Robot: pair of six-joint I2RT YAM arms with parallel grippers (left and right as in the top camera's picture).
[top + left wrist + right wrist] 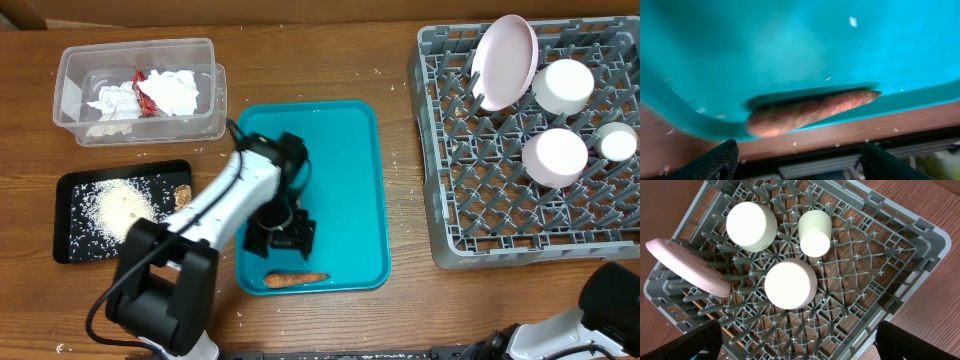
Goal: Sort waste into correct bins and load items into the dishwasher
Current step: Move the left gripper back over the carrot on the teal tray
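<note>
The left gripper (281,236) hung spread, empty, over the teal tray (345,160), fingertips half hidden; the carrot-like stick (296,279) lay against that tray's near rim. Right of it, the right gripper (800,345), mostly cut off, gaped over the dish rack (900,245).

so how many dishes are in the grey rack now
4. The plate leans on edge at the rack's far left, one bowl beside it, a second bowl nearer the middle, the small cup at the right edge. None seem hidden.
</note>
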